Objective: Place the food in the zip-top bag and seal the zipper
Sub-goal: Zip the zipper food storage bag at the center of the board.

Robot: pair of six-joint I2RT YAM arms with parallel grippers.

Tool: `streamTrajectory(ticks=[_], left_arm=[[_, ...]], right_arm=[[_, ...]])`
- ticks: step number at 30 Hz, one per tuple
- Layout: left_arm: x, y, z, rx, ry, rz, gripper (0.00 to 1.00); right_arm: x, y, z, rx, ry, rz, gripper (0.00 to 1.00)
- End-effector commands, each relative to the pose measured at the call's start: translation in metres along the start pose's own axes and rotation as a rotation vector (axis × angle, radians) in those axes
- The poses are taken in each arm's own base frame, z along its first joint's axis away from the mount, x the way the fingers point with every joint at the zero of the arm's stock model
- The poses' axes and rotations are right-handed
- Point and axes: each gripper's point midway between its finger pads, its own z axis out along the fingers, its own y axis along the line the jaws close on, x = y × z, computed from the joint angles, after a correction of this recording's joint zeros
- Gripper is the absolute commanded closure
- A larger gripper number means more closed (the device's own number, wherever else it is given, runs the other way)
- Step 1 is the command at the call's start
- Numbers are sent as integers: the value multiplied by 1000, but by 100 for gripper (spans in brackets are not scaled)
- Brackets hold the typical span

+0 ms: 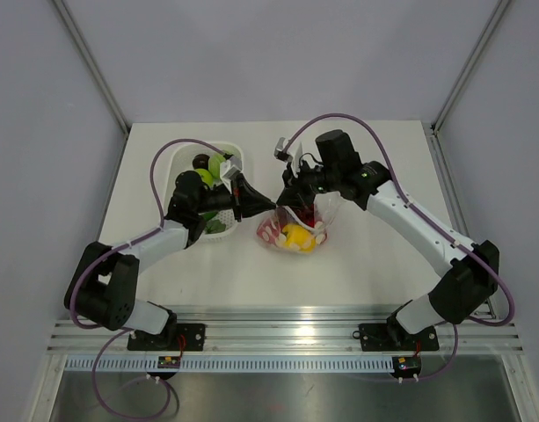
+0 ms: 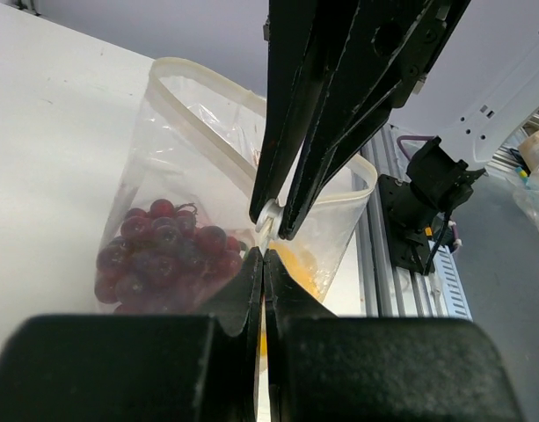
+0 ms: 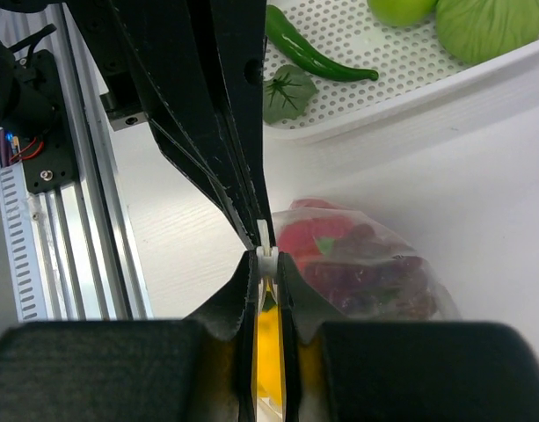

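I see a white basket on the table's far left, and an aluminium rail running along its near edge.

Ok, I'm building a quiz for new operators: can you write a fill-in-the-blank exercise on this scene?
1. The left tool and the right tool are both shut on the ____ of the zip-top bag.
2. The grape bunch inside the bag is dark ____.
3. The green chili lies in the white ____.
Missing words: zipper; purple; basket.
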Motion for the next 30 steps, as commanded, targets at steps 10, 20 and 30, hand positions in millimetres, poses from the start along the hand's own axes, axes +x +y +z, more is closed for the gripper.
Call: streamTrajectory(ticks=[10,20,30], left_arm=[[-33,12,-12,-109,-74,143,100],[-38,27,-20,-180,-91,150,100],[-43,46,-31,-243,-113,117,100]], right_arm=[[18,-20,-18,158,66,-43,100],[20,-25,-36,239,101,-60,100],[26,-27,-54,298,104,-60,100]])
